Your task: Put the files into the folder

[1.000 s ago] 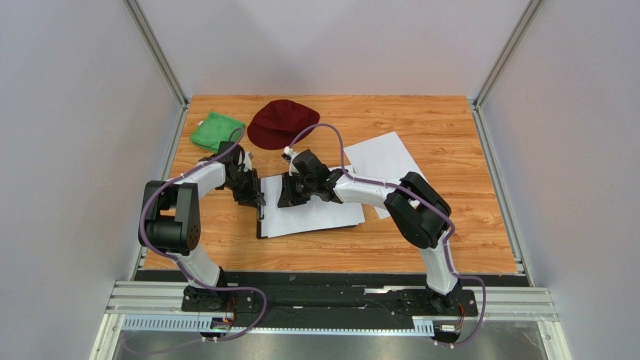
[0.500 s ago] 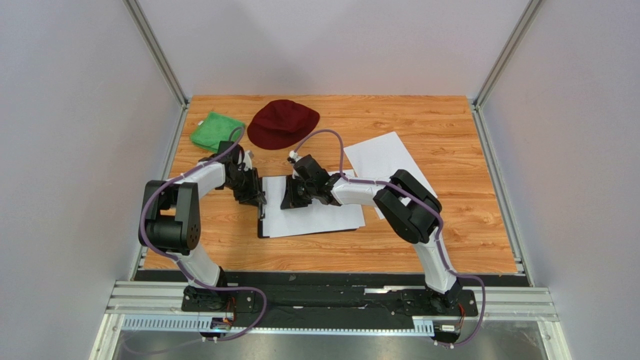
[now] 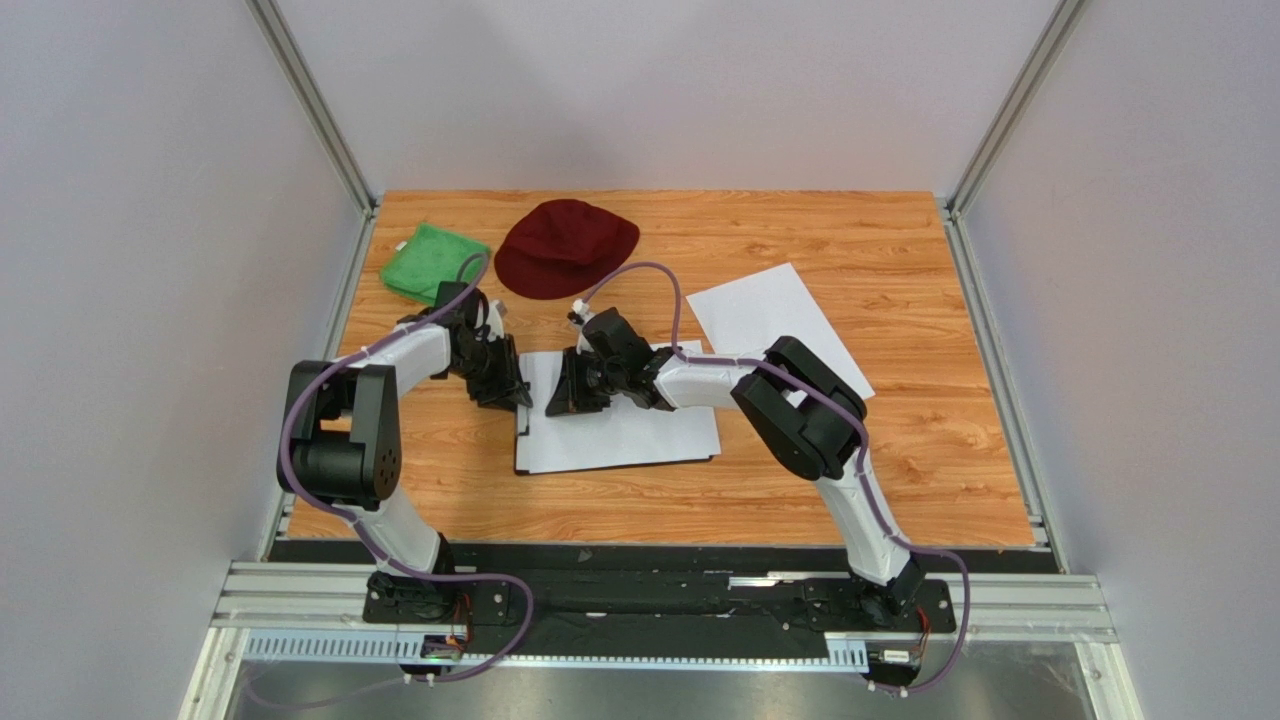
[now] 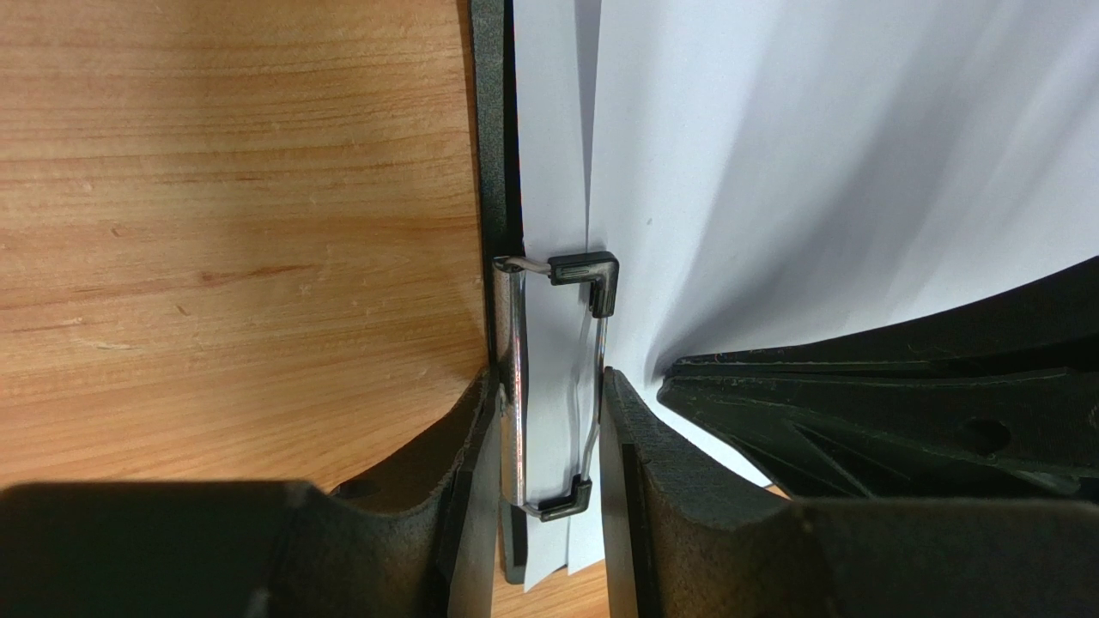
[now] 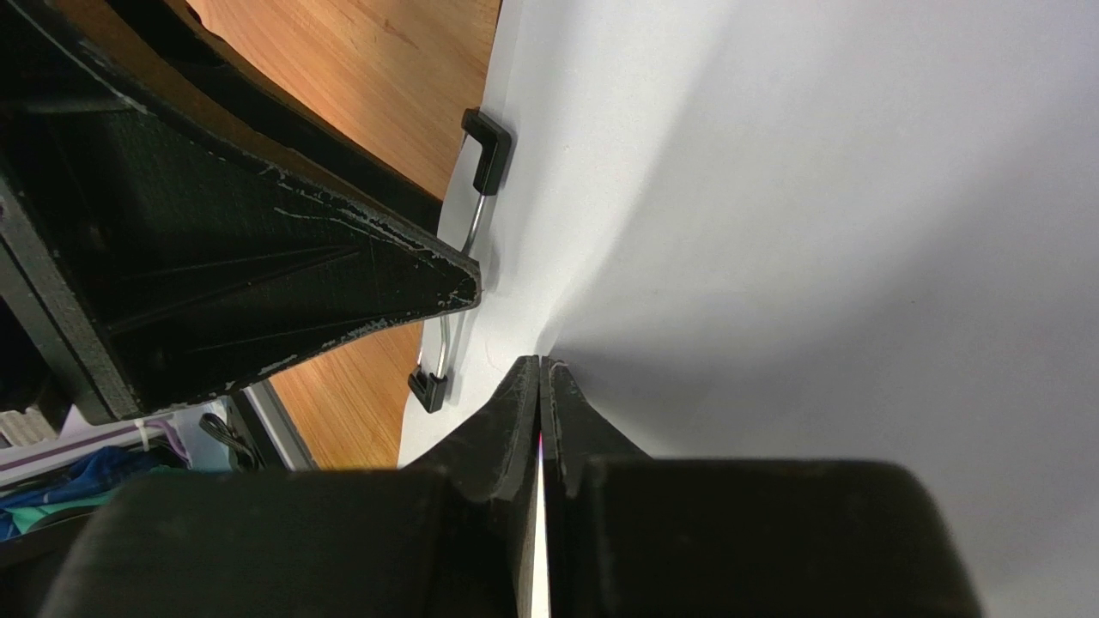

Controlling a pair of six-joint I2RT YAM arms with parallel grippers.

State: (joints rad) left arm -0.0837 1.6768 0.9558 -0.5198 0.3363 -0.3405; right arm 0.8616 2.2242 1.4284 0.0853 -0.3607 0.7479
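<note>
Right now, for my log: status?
Left end effector clamps clip. Right end effector pinches sheet beside clip. Spare sheet apart; nothing seen blocking.

Dark red cap and green cloth near each other at the wooden table's far-left edge.

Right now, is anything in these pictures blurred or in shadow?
Top view: sharp, evenly lit, no glare on the table. Left wrist view: the clip is crisp, the left hand pinching it is dark and soft, and grey shadow bands fan across the paper. Right wrist view: the right hand, shut on the paper, throws a soft shadow; its base is blurred.
</note>
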